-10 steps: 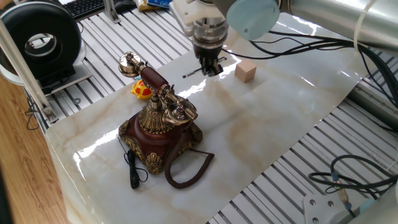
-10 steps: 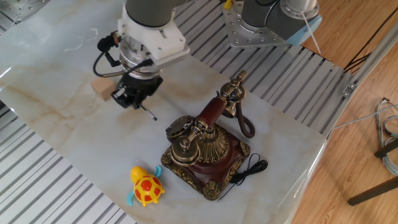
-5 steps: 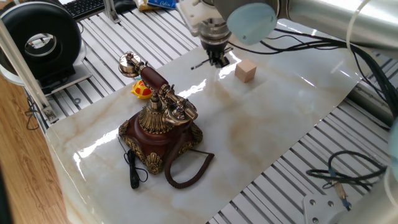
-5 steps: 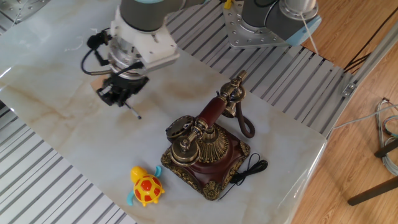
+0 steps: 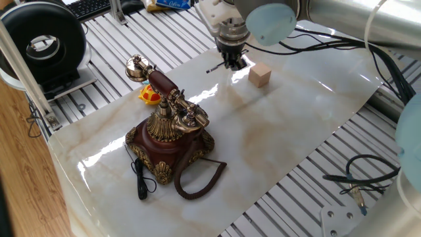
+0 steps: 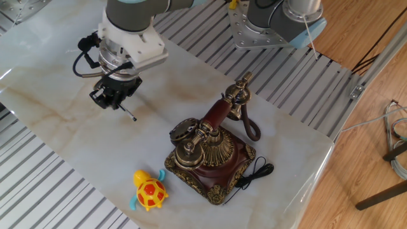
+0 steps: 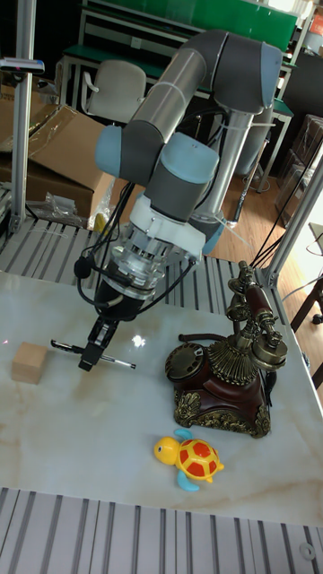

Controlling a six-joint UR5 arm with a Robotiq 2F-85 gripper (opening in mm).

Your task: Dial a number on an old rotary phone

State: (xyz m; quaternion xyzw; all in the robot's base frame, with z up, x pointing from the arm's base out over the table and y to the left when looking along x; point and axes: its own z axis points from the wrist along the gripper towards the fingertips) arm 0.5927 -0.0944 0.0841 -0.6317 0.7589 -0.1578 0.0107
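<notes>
My tool (image 6: 114,102) is clamped on a thin stylus (image 6: 129,115), up above the table (image 6: 57,137) next to a wooden block (image 5: 260,75). The old rotary phone (image 6: 206,151) sits well apart from it, toward the table's opposite edge, handset cradled.

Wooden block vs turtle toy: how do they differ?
The wooden block is a plain tan cube; the turtle toy is rounded, yellow with an orange-red shell and blue flippers. The block sits beside the gripper, far from the rotary phone; the turtle lies close to the phone's base. Both rest untouched on the marble tabletop.
</notes>
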